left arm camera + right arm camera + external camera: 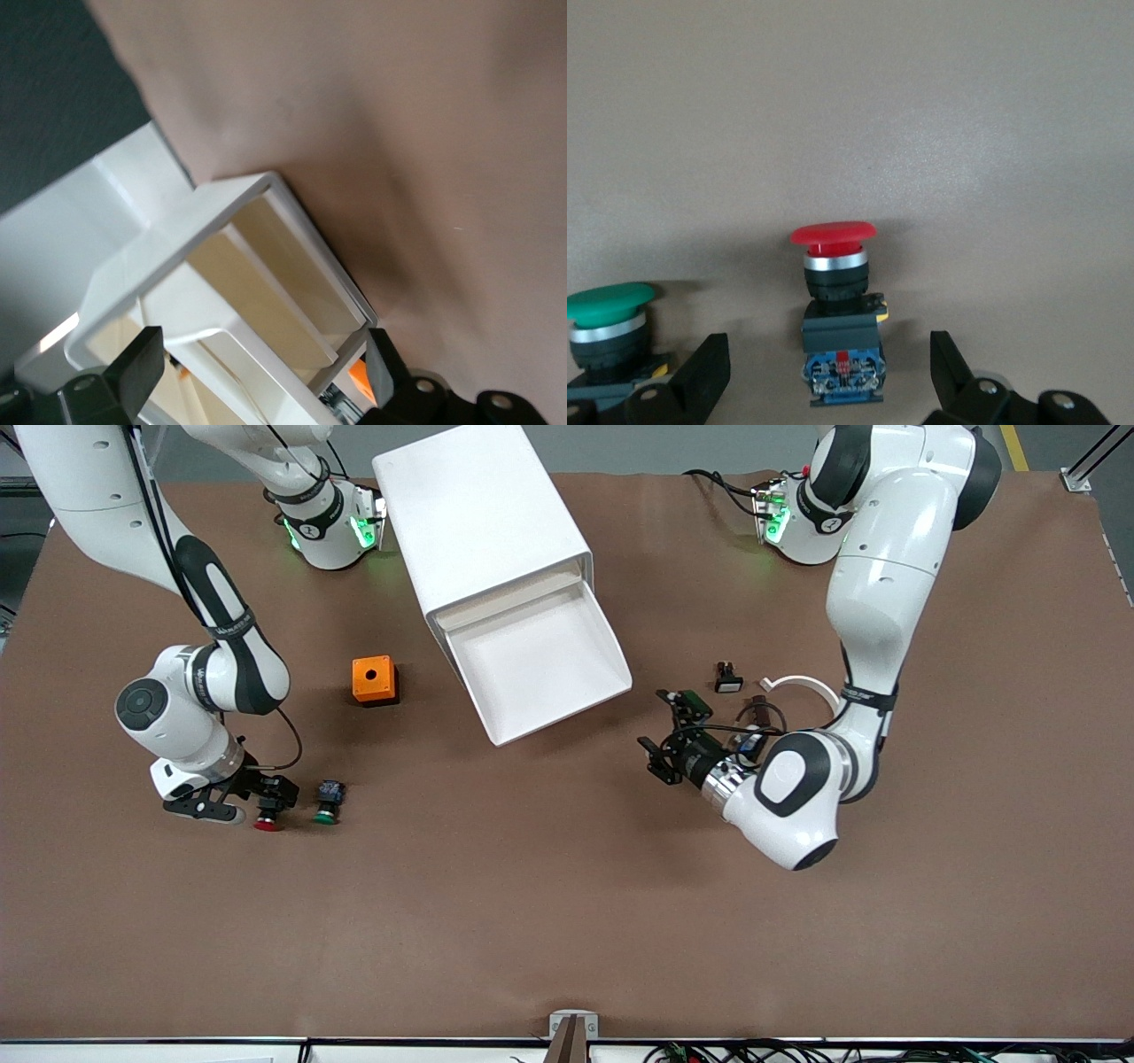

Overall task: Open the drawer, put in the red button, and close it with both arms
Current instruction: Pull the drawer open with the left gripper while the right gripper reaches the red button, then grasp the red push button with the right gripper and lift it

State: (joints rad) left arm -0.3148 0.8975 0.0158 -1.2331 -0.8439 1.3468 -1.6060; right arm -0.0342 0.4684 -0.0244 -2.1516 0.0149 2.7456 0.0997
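The red button (264, 821) (833, 266) lies on the brown table, red cap toward the front camera, toward the right arm's end. My right gripper (252, 802) (828, 345) is low over it and open, with the blue-and-black body between the fingers (709, 363), untouched. The white drawer (567, 713) (221, 266) stands pulled out of its white cabinet (478, 514) and nothing lies in it. My left gripper (666, 732) (263, 350) is open beside the drawer's front corner, toward the left arm's end, holding nothing.
A green-capped button (326, 813) (607, 305) lies right beside the red one. An orange box with a hole (373, 680) sits between the buttons and the drawer. A small black-and-white part (728, 680) and a white curved piece (802, 685) lie near the left arm.
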